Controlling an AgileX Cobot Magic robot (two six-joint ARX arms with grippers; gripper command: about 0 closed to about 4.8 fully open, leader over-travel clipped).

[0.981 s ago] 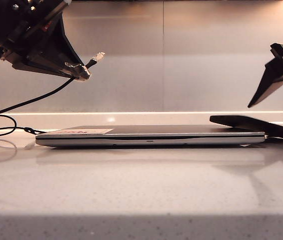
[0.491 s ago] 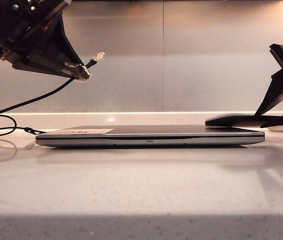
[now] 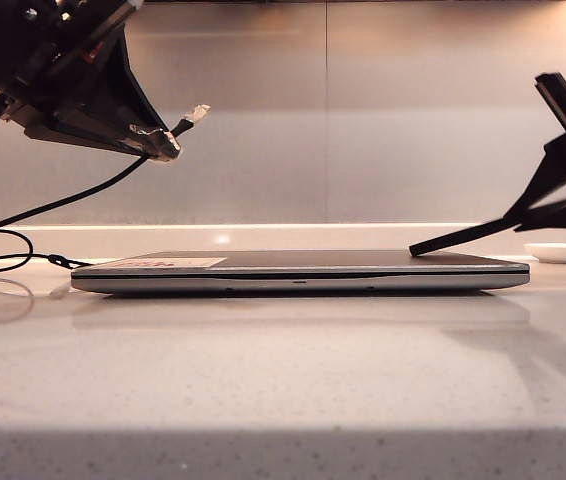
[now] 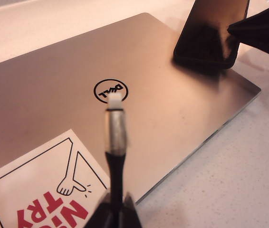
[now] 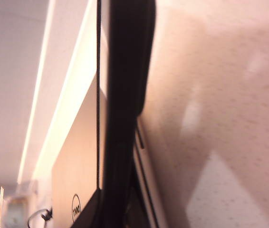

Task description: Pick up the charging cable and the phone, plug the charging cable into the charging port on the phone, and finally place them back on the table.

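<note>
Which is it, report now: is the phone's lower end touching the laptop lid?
Touching. In the left wrist view, the phone, tilted up by the right gripper, rests its lower end on the laptop lid with no gap; the exterior view agrees.

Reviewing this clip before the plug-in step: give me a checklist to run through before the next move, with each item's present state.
1. Left gripper shut on the charging cable, held above the laptop: ok.
2. Plug sticks out free ahead of the fingers: ok.
3. Right gripper shut on the phone: ok.
4. Phone fully clear of the laptop: not ok; its far end is lifted, its near corner still rests on the lid.
5. Phone's charging port facing the plug: cannot tell, the port shows in no view.
6. Cable slack on the table not snagged: cannot tell.
</note>
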